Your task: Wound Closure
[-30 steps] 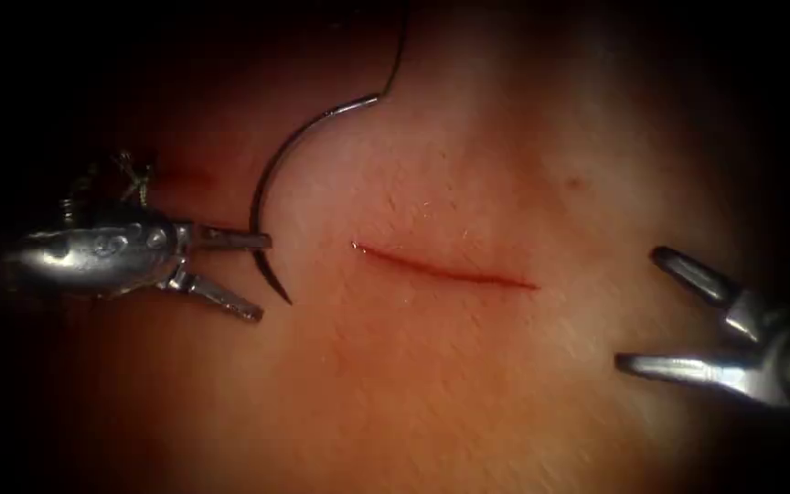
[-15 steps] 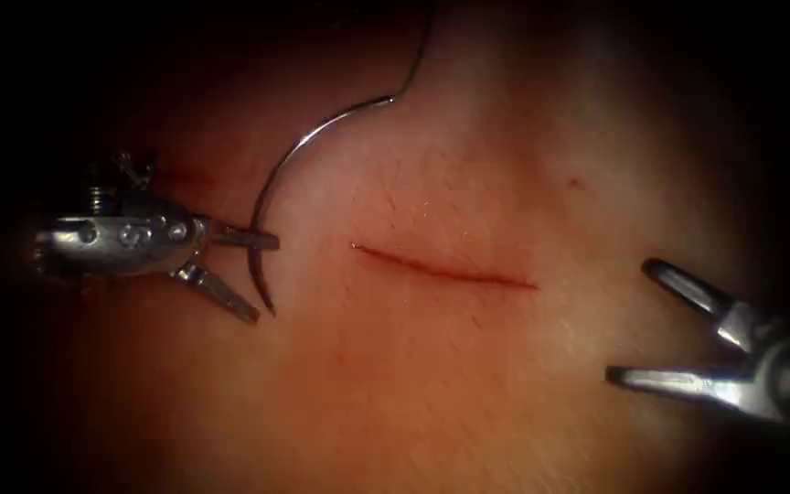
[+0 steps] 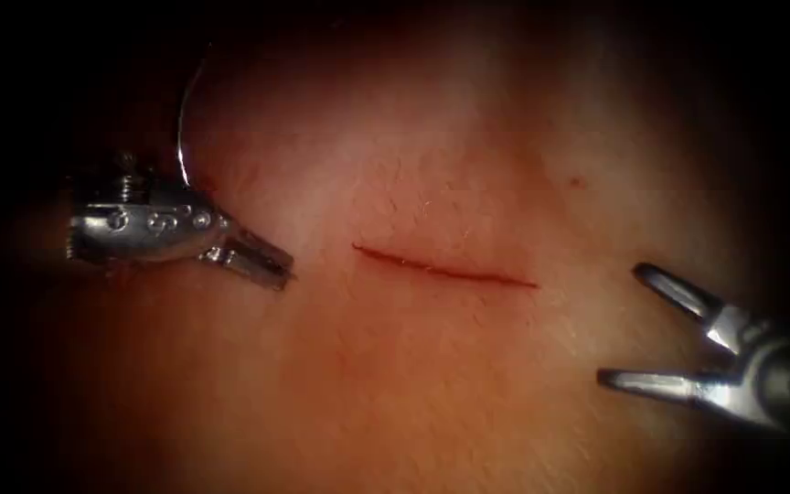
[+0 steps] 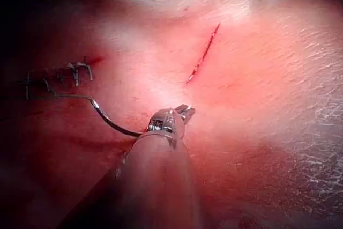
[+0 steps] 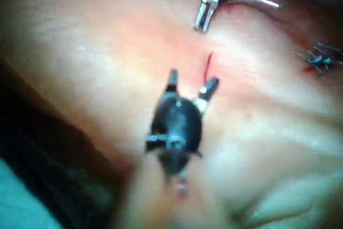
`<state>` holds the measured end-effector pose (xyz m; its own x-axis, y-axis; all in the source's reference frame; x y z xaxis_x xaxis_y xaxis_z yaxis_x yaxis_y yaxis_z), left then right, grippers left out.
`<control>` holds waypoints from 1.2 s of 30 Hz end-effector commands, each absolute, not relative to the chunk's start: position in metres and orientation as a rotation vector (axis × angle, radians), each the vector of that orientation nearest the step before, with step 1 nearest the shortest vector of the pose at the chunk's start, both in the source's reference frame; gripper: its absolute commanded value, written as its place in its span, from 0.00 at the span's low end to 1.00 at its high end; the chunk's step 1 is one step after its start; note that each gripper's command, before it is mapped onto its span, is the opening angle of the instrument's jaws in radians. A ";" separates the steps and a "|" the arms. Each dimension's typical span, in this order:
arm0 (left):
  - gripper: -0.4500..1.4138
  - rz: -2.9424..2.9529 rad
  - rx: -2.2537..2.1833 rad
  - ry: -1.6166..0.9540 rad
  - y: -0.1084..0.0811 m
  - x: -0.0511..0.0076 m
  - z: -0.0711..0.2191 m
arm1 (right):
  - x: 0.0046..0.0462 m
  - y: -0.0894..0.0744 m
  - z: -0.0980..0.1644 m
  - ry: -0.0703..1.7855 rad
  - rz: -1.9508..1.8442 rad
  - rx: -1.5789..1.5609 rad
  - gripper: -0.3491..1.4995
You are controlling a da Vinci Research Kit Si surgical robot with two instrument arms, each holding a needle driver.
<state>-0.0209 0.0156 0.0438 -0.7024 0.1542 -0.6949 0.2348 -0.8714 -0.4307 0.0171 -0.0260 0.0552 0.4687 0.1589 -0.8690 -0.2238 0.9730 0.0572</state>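
Observation:
A short red cut (image 3: 445,268) runs across the middle of the tissue (image 3: 432,384). My left tool (image 3: 267,265) lies left of the cut with its jaws shut on the curved needle (image 3: 180,137), which arcs up and back over the tool's body. In the left wrist view the needle (image 4: 115,123) runs from the jaws (image 4: 185,112) to the thread (image 4: 53,96). The tip is hidden, and no part of the needle is seen in the tissue. My right tool (image 3: 622,325) hovers right of the cut, jaws wide open and holding nothing; it also shows in its own wrist view (image 5: 192,81).
An older row of dark stitches (image 4: 75,71) sits on the tissue left of the cut, also seen as stitches (image 5: 321,56) in the right wrist view. A small red spot (image 3: 576,183) marks the tissue up and right of the cut.
The left jaws closed on the needle near its pointed end. The needle swung from lying beside the cut up and over to the left. The right tool drifted slightly left.

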 end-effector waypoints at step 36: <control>0.00 -2.128 1.720 0.671 0.009 -0.0339 0.033 | 0.0272 -0.018 0.060 1.216 0.521 0.470 0.78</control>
<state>-0.0335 0.0090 0.0322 -0.2203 0.0407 -0.9746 0.5274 -0.8355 -0.1541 0.0263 -0.0178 0.0595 0.2561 0.6161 -0.7449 -0.1218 0.7850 0.6074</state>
